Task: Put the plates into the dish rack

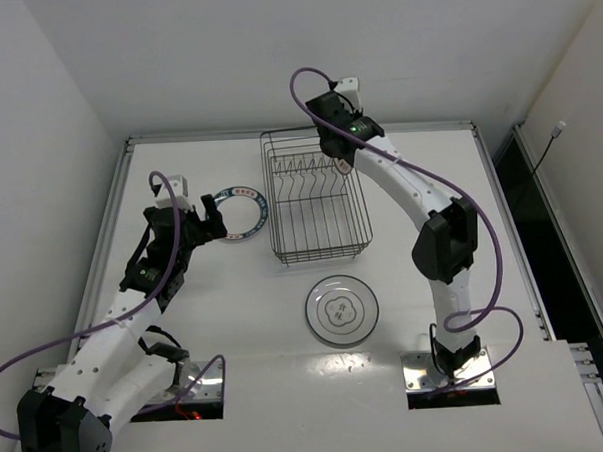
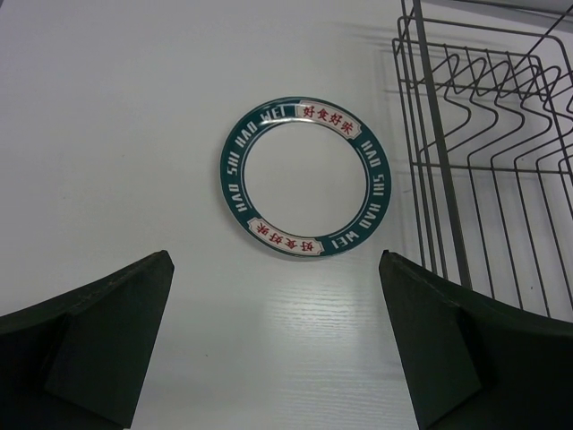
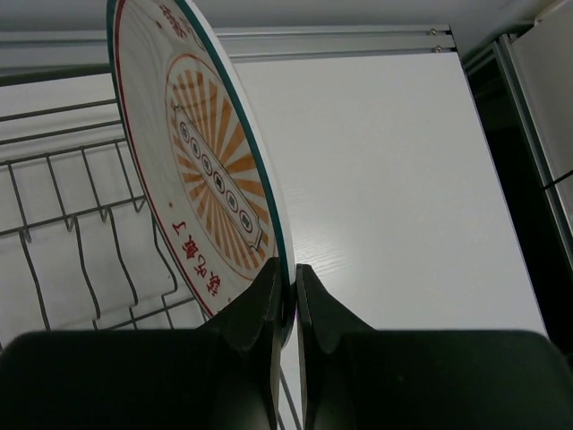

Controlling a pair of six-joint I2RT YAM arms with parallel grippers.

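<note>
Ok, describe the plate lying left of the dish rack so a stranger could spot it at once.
Start at the dark wire dish rack on the white table. Flat just left of it lies a round plate. It alone has a broad teal lettered rim around a plain white centre; the other flat plate has a thin dark rim.

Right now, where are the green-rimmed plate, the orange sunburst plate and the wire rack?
green-rimmed plate [image 2: 304,184]: left wrist view, white centre.
orange sunburst plate [image 3: 210,188]: right wrist view, striped middle.
wire rack [image 1: 321,255]: top external view, near rim.
</note>
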